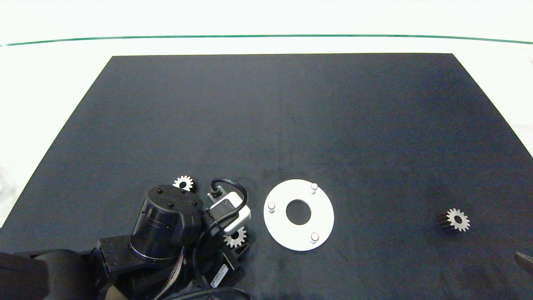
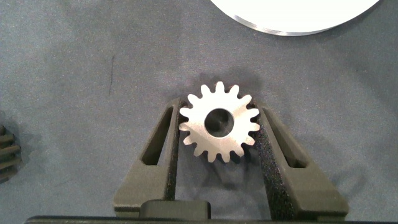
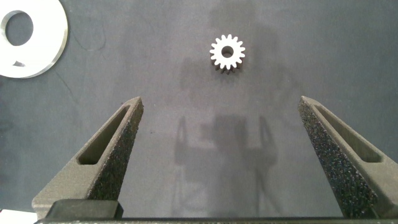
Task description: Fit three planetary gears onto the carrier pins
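Working across the dark worktop toward the white carrier disc, I judge the step in hand to be picking up the first gear. All three carrier pins stand bare. My left gripper sits just left of the disc, its jaws partly open around a gear: both pads touch the teeth. To do this well I should close evenly on opposite teeth, keep the bore level, then lift straight. My right gripper waits at the near right edge, jaws wide open and holding nothing, with the right-hand gear beyond it. A third gear lies just beyond my left arm.
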